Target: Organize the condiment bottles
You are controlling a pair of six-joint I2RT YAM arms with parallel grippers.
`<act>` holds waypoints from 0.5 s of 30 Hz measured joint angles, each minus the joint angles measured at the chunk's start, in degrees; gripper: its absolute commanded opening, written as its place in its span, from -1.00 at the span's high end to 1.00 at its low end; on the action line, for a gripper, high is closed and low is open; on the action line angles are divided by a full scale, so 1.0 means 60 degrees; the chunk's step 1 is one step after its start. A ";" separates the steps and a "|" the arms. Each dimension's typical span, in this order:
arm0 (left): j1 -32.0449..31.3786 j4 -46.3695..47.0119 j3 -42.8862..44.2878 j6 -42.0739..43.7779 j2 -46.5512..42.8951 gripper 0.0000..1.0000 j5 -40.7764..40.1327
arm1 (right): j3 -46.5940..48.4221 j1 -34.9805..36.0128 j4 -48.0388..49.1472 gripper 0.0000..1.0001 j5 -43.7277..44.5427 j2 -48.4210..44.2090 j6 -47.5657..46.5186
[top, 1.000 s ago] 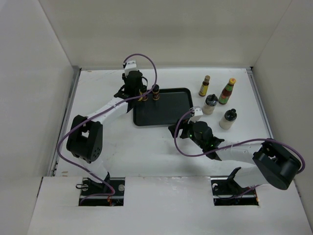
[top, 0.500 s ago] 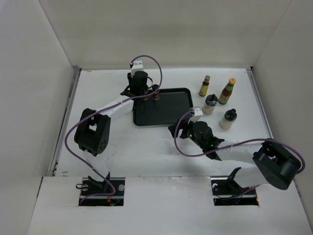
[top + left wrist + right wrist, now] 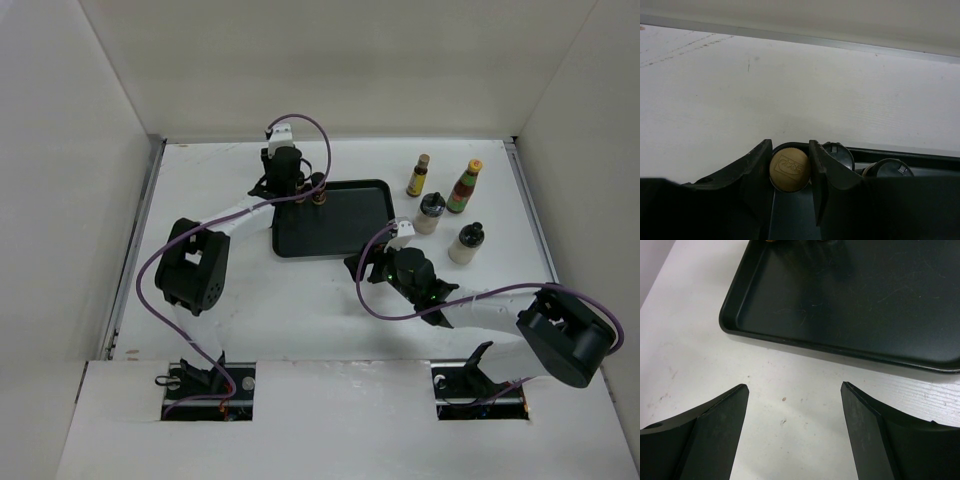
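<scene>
My left gripper [image 3: 293, 190] is shut on the tan cap [image 3: 789, 170] of a slim dark-brown bottle, at the far left corner of the black tray [image 3: 340, 235]. A second brown bottle [image 3: 319, 190] stands in the tray just to its right. A third brown bottle [image 3: 418, 176], the red bottle with a yellow cap [image 3: 463, 187] and two whitish black-capped bottles [image 3: 431, 213] [image 3: 467, 244] stand on the table right of the tray. My right gripper [image 3: 795, 390] is open and empty over the table just near the tray's front edge [image 3: 840, 352].
White walls enclose the table at the back and on both sides. In the left wrist view two dark round tops [image 3: 888, 167] show just right of my finger; I cannot tell what they are.
My left gripper moved right and a little farther back with the brown bottle, closer to the second bottle in the tray, then came down a little. The right arm has not moved.
</scene>
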 measured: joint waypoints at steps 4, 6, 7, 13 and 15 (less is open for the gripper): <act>0.0051 0.0441 -0.0346 -0.0095 0.0007 0.47 0.0000 | 0.0000 0.0000 -0.0004 -0.62 0.0000 0.0004 0.0000; 0.0102 0.0605 -0.0415 -0.0138 0.0007 0.40 0.0011 | 0.0000 0.0000 -0.0004 -0.62 0.0000 0.0004 0.0000; 0.0106 0.0659 -0.0430 -0.0146 0.0011 0.37 0.0026 | 0.0000 0.0000 -0.0004 -0.62 0.0000 0.0000 0.0000; 0.0127 0.0907 -0.0579 -0.0211 0.0011 -0.17 0.0040 | 0.0000 0.0000 -0.0004 -0.62 0.0000 0.0000 -0.0004; 0.0124 0.0980 -0.0641 -0.0237 0.0007 -0.34 0.0040 | 0.0000 0.0000 -0.0004 -0.62 0.0000 0.0000 -0.0004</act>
